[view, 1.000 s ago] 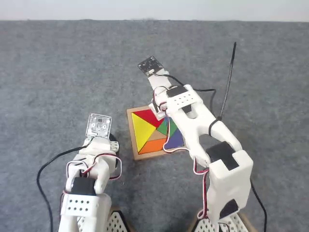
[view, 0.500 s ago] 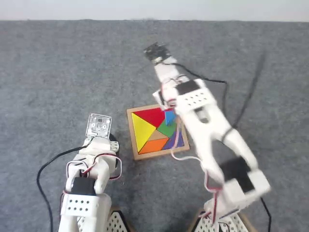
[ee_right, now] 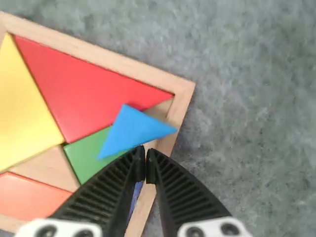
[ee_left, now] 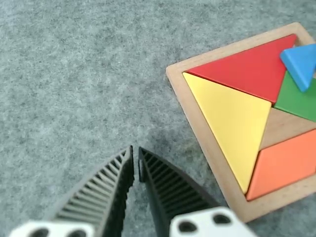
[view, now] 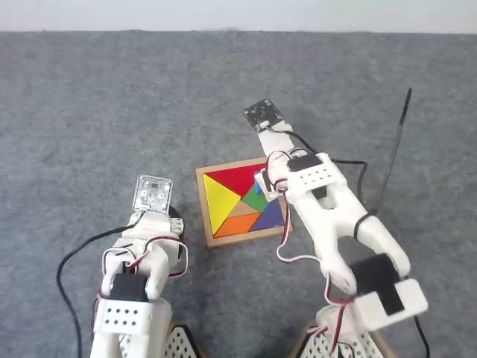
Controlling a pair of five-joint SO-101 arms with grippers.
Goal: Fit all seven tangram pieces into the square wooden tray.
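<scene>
The square wooden tray (view: 203,212) lies on grey carpet between the two arms. It holds a red triangle (view: 235,179), a yellow triangle (view: 216,201), an orange piece (view: 237,224), a green piece (view: 255,200) and a purple piece (view: 270,216). A small blue triangle (ee_right: 131,131) lies askew on the red and green pieces by the tray's far right corner. My right gripper (ee_right: 145,154) is shut, its tips at that triangle's edge, nothing between them. My left gripper (ee_left: 136,150) is shut over bare carpet, just off the tray's left rim (ee_left: 209,143).
A wood-coloured patch (ee_left: 286,126) sits between the yellow, green and orange pieces. Grey carpet (view: 112,97) spreads open all around the tray. The right arm (view: 335,216) hangs over the tray's right edge, with cables trailing beside it.
The right arm has moved over the tray's right side, bringing its gripper to the blue triangle at the far right corner. The left arm has stayed put.
</scene>
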